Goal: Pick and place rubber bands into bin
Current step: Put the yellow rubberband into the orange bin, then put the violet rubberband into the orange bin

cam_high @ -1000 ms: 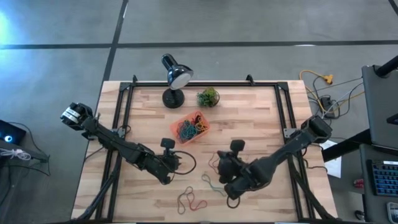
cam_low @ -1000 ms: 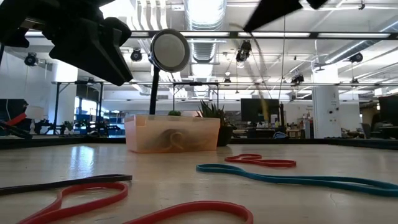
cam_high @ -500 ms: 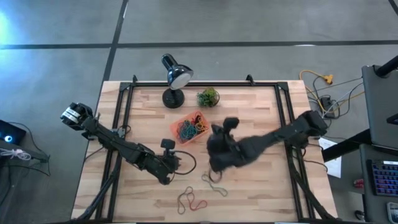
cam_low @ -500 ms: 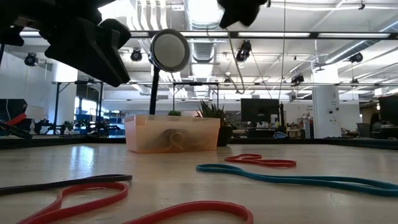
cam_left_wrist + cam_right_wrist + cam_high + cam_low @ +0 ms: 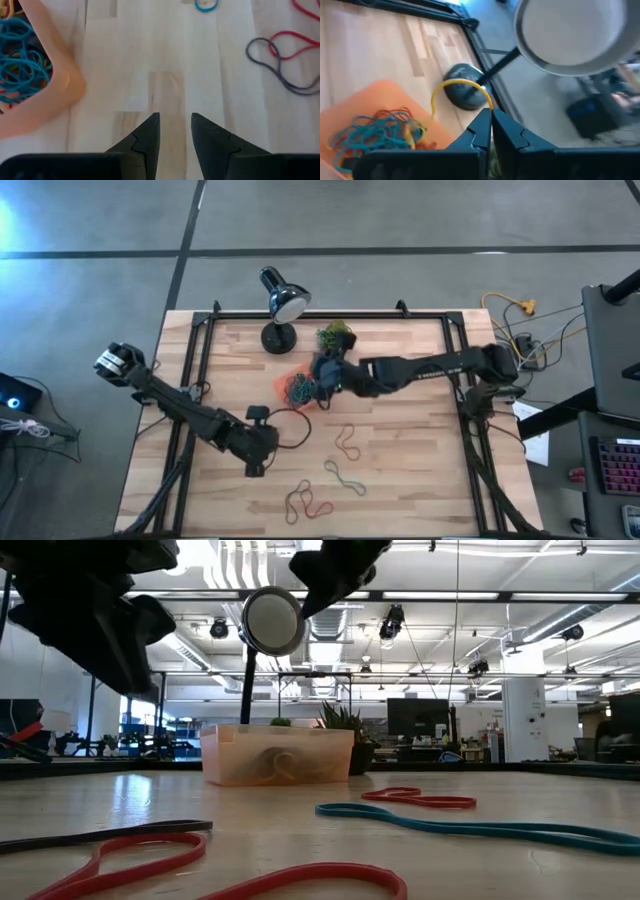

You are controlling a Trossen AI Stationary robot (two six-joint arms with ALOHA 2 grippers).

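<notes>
The orange-red bin (image 5: 289, 387) stands at the table's middle, holding several blue and mixed rubber bands (image 5: 379, 126). My right gripper (image 5: 318, 370) hovers over the bin's right part, shut on a yellow rubber band (image 5: 451, 86). My left gripper (image 5: 175, 125) stands open above bare wood, near-left of the bin (image 5: 46, 95), with nothing between its fingers. Loose bands lie flat on the table: a red one (image 5: 347, 442), a teal one (image 5: 340, 477) and a red and grey tangle (image 5: 306, 502). My right gripper pinches the yellow band between its two shut fingertips, at one end of the loop (image 5: 489, 106). The rest of the loop arches out past the fingertips, lifted clear, above the bin's edge. The fingers slant down toward the table's far left.
A black desk lamp (image 5: 281, 304) and a small green plant (image 5: 335, 335) stand just beyond the bin at the far edge. A black cable loop (image 5: 292, 427) lies beside my left gripper. In the low view the teal band (image 5: 470, 826) and red bands (image 5: 418, 800) lie before the bin (image 5: 277, 753).
My right gripper, still shut on the yellow band, has swung from the loose bands in the near right of the table toward the far edge and left, rising a little, and now hangs over the bin. My left gripper has rolled a little in place.
</notes>
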